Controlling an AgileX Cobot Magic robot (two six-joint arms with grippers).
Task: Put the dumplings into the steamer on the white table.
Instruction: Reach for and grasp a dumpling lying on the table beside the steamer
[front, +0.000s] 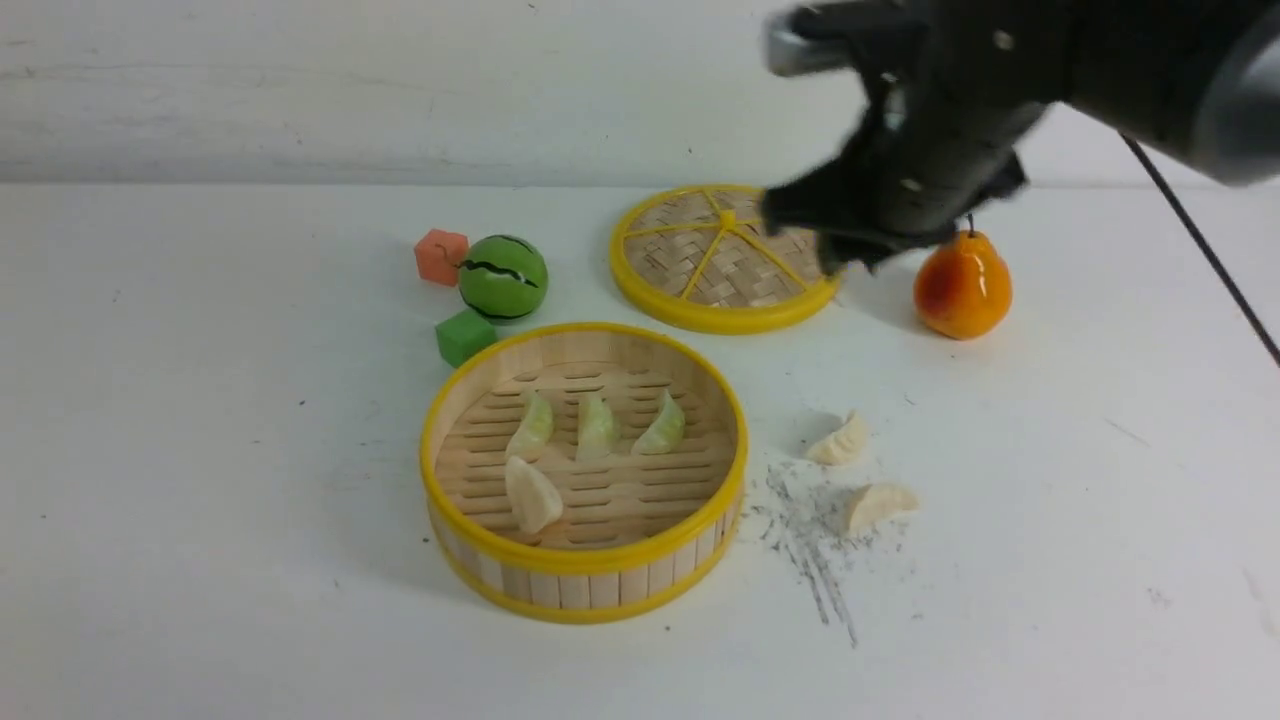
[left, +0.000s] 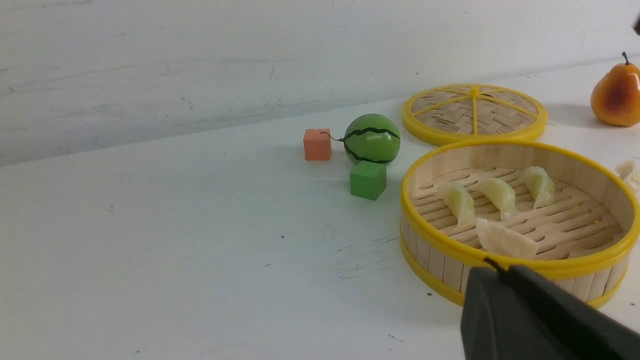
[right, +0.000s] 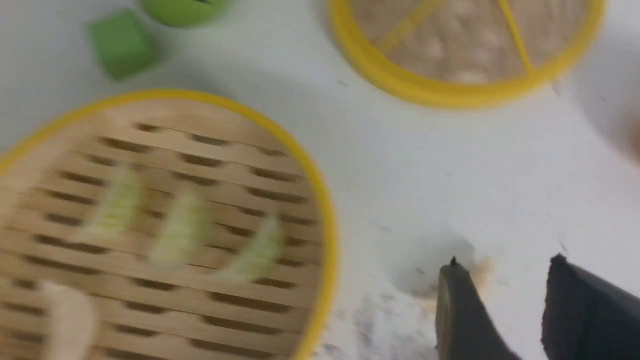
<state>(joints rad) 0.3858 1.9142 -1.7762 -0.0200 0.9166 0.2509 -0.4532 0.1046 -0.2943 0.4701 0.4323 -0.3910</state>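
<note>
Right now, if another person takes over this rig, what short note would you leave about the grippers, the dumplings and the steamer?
Left gripper: shut, nothing seen in it, raised away from the steamer.
Right gripper: open, empty, raised above the table on the right side.
In the steamer: three green dumplings in a row and one white dumpling in front of them.
On the table, right of the steamer: two loose dumplings, both white.
Done: four of six are inside.
Left: pick up the two loose dumplings and put them into the steamer.
</note>
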